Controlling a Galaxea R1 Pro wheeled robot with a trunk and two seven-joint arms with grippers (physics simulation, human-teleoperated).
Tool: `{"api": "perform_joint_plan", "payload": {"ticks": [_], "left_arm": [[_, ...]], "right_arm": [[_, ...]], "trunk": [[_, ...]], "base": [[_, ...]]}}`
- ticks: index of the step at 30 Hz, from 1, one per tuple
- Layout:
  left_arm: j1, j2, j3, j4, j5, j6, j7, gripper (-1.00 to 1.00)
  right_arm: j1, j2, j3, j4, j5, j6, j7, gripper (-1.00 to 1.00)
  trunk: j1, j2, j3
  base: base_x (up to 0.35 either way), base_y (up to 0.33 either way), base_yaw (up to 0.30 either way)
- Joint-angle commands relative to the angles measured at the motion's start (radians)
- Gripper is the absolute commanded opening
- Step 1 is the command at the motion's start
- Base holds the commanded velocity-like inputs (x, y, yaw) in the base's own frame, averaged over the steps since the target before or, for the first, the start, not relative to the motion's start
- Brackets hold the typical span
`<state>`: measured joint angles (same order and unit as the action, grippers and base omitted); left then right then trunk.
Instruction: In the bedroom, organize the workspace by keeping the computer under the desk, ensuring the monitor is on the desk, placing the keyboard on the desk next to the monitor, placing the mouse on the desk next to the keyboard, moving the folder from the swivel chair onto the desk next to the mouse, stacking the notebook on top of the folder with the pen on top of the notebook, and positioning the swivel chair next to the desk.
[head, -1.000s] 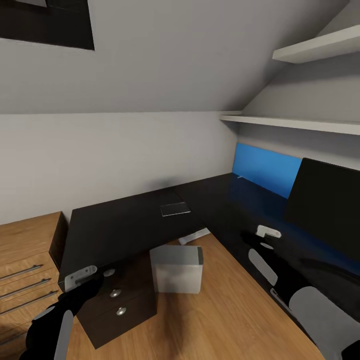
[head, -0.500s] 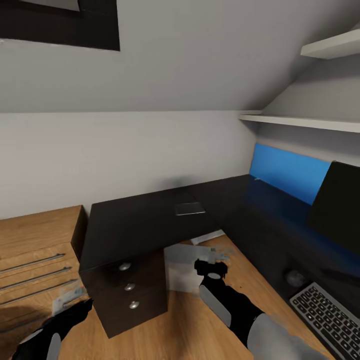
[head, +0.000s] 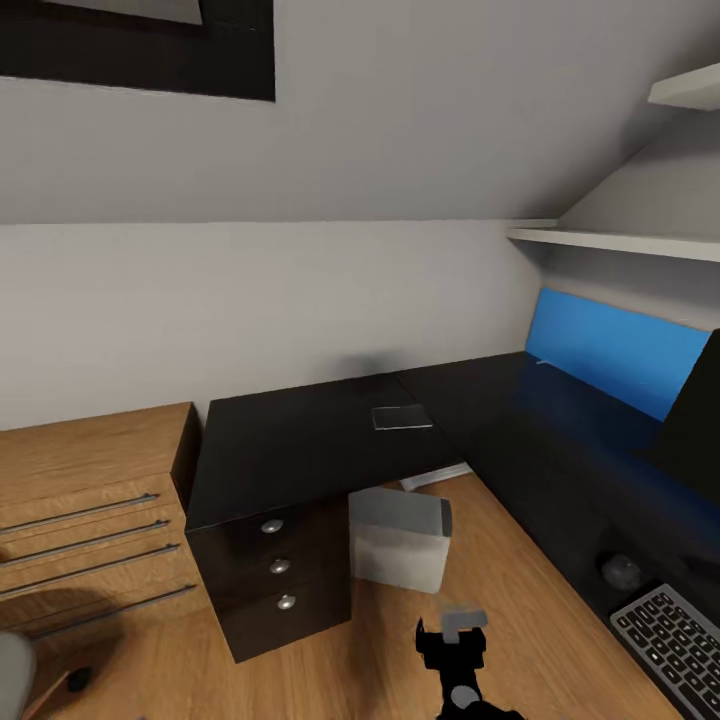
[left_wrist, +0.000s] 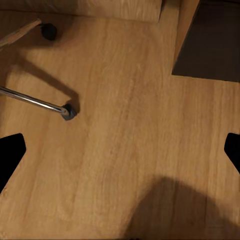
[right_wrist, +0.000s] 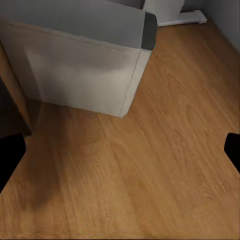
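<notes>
1. The computer (head: 400, 537) stands on the wood floor (head: 520, 620) just beside the counter (head: 300, 445) drawers, half under its edge.
2. It looks a rigid, heavy box with smooth sides, likely better pushed low on a flat face than pinched.
3. The right tool (head: 452, 640) hovers near it, jaws wide and empty.
4. Keyboard (head: 672, 640) and mouse (head: 622, 571) lie on the counter at right.

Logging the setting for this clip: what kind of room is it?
Probably a home office corner under a sloped ceiling: an L-shaped black desk with a keyboard, a grey computer on the wooden floor, and a wooden dresser.
</notes>
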<state>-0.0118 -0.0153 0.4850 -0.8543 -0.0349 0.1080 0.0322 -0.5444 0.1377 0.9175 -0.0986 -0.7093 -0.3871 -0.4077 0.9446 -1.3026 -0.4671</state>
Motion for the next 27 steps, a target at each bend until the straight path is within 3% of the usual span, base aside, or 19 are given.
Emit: {"api": "perform_joint_plan", "payload": {"ticks": [1,4,11,13,20,27], "left_arm": [[-0.001,-0.001,0.003,0.003,-0.009,-0.001,0.001,1.00],[0.000,-0.002,0.004,0.015,-0.022,-0.018,-0.001,1.00],[0.000,-0.002,0.003,0.023,-0.026,-0.022,-0.002,1.00],[0.000,-0.002,0.002,0.033,-0.026,-0.022,-0.002,1.00],[0.000,0.000,-0.001,0.051,-0.026,-0.020,0.003,1.00],[0.000,-0.001,-0.004,0.068,-0.027,-0.022,0.004,1.00]], "right_arm": [[0.001,-0.001,0.012,0.012,-0.007,-0.010,0.014,1.00],[0.008,-0.006,0.012,0.045,-0.008,-0.031,0.067,1.00],[0.010,-0.008,0.012,0.064,-0.009,-0.032,0.081,1.00],[0.043,-0.013,0.011,0.109,-0.010,-0.028,0.083,1.00],[0.196,-0.046,0.012,0.123,-0.010,-0.027,0.084,1.00],[0.222,-0.051,0.011,0.122,-0.010,-0.027,0.084,1.00]], "trunk": [[0.000,-0.001,-0.001],[-0.004,0.006,0.002],[-0.031,0.055,0.024],[-0.038,0.069,0.030],[-0.065,0.118,0.052],[-0.092,0.167,0.074]], "base": [[0.000,0.000,0.006],[0.000,0.000,0.002],[0.000,0.000,0.000],[0.000,0.000,0.000],[0.000,0.000,0.000],[0.000,0.000,0.000]]}}
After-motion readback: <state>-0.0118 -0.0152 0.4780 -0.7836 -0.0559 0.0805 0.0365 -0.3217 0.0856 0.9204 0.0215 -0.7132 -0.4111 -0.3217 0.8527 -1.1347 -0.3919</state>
